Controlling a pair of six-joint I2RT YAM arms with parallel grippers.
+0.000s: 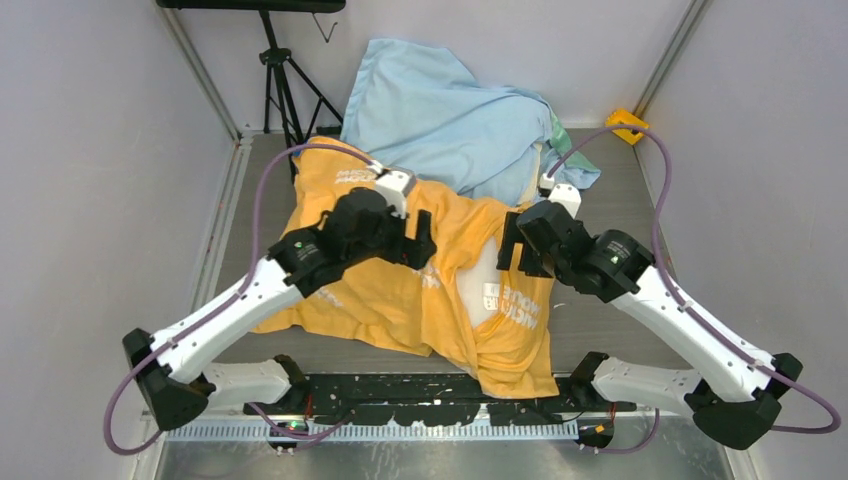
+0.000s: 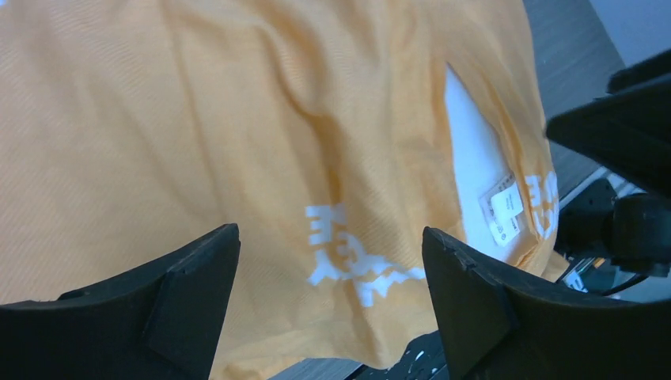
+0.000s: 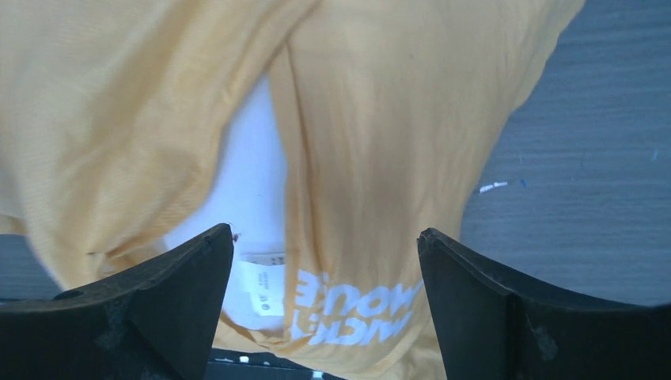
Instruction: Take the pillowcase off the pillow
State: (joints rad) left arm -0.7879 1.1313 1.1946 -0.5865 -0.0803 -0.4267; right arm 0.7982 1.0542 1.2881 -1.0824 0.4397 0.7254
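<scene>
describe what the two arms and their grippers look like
Both the left arm and right arm have white links joined by bulky black joints, with black bases. A purple cable loops along each. The left gripper and right gripper each have two matte black, curved, wedge-shaped fingers.

From high behind the arm bases we look down over the whole surface (image 1: 620, 200), both arms reaching away from us. Our two wrist cameras hang close above the cloth: one peers forward between the fingers of the left tool (image 2: 331, 269), the other between those of the right tool (image 3: 326, 269). All three views share the pillowcase (image 1: 400, 300) opening where the white pillow (image 1: 478, 285) shows.
</scene>
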